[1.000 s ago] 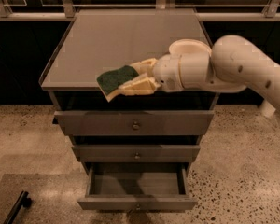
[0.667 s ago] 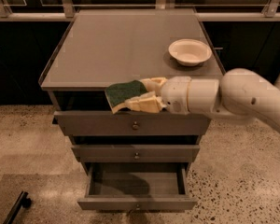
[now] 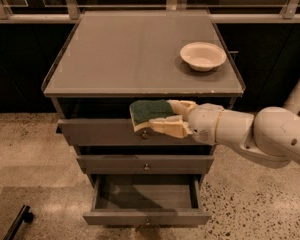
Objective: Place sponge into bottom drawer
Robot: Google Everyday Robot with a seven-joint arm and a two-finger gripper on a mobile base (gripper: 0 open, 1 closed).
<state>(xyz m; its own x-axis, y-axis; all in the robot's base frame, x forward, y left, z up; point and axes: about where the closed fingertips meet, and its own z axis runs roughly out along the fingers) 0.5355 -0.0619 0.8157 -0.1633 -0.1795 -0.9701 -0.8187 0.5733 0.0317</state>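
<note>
My gripper point(image 3: 166, 118) is shut on the sponge point(image 3: 149, 112), dark green on top with pale yellow foam below. It holds the sponge in the air in front of the top drawer's front, below the cabinet's top edge. The white arm reaches in from the right. The bottom drawer point(image 3: 146, 217) is pulled open below; its shallow grey box shows nothing inside. The sponge is well above it, with the middle drawer point(image 3: 145, 164) between.
A round white bowl point(image 3: 203, 55) sits on the grey cabinet top point(image 3: 115, 54) at the back right. The top drawer point(image 3: 100, 132) stands slightly out. A dark bar point(image 3: 17, 223) lies on the speckled floor at the lower left.
The arm has come down and forward off the cabinet top, carrying the sponge from above the front edge to in front of the top drawer. The bowl is now uncovered.
</note>
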